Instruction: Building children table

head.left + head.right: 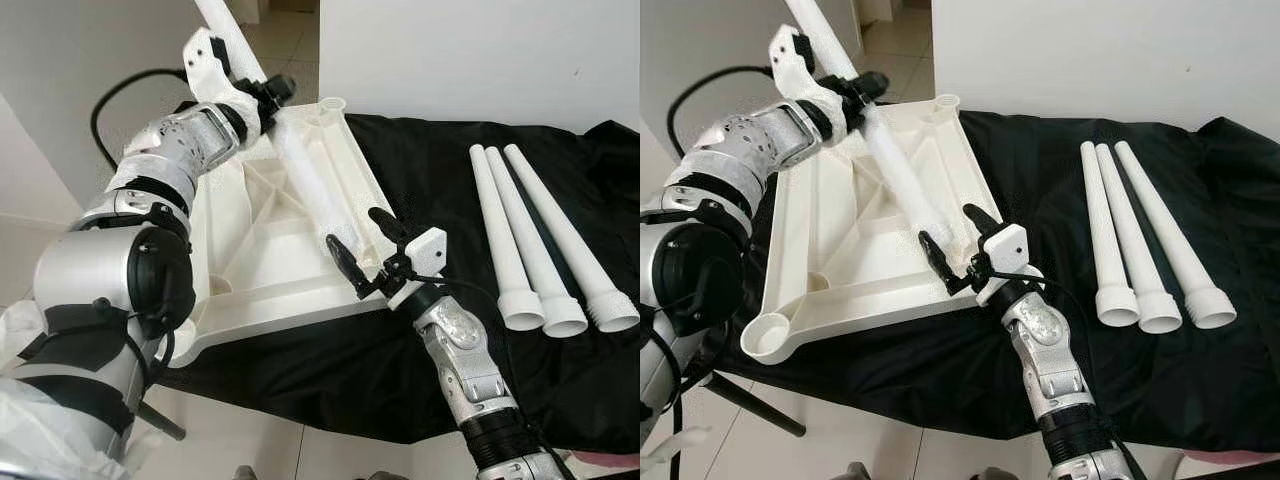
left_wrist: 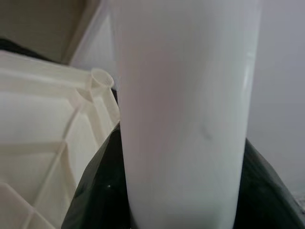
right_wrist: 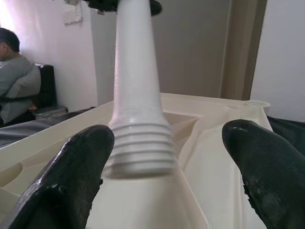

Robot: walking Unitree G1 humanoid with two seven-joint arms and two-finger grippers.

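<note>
Tabletop [image 1: 855, 235] first: the white moulded top lies upside down on the black cloth [image 1: 1060, 200], ribbed underside up, filling the left half of the scene. Its corner sockets look bare — one round cup sits at the near corner at about seven o'clock, another at the far corner toward twelve. From where I stand, no leg is screwed in yet.

Three loose legs [image 1: 1140, 235] lie side by side on the cloth at three o'clock, well apart from the top, wide threaded ends toward the robot.

A fourth leg [image 1: 895, 170] is in the air, slanting from eleven o'clock down toward the middle. The left gripper [image 1: 262, 95] is clamped round its upper shaft. Its threaded end [image 3: 140, 148] hangs just over the near right corner of the top, not seated as far as I can judge.

The right gripper [image 1: 958, 252] waits at that corner with its fingers [image 3: 71, 176] spread wide, straddling the threaded end and gripping nothing.

So I'd call it barely begun: one leg being lined up, four sockets still to fill.
</note>
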